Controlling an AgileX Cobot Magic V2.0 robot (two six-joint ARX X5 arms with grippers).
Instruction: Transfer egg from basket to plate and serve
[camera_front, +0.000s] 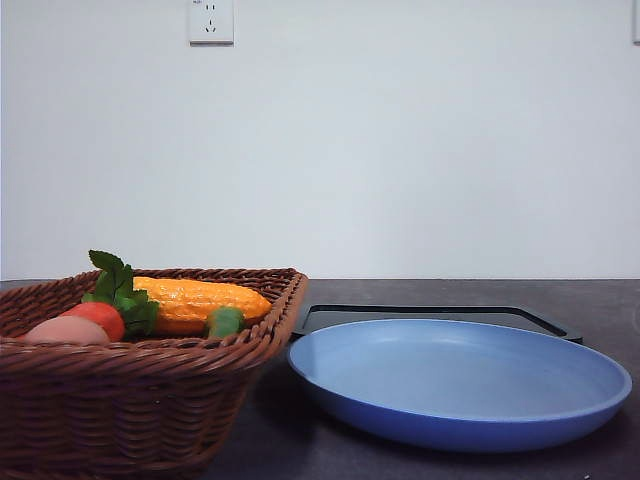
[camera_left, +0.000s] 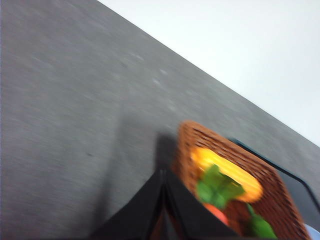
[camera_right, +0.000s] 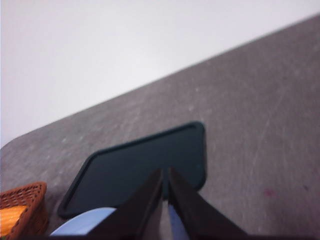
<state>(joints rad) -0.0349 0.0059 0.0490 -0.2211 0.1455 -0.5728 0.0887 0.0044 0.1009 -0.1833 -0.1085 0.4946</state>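
Observation:
The pinkish egg (camera_front: 65, 330) lies at the near left inside the brown wicker basket (camera_front: 150, 400), beside a red-orange carrot (camera_front: 100, 315) with green leaves. To the right of the basket, the light-blue plate (camera_front: 460, 385) sits with nothing on it. In the left wrist view, my left gripper (camera_left: 163, 172) is shut and holds nothing, hovering above the table short of the basket (camera_left: 270, 200); the egg is hidden there. In the right wrist view, my right gripper (camera_right: 166, 172) is shut and holds nothing, above the plate's edge (camera_right: 85, 222).
A flat black tray (camera_front: 430, 315) (camera_right: 150, 170) lies behind the plate. A yellow corn cob (camera_front: 200, 300) and a small green vegetable (camera_front: 225, 321) share the basket. The dark grey table (camera_left: 75, 125) runs back to a white wall.

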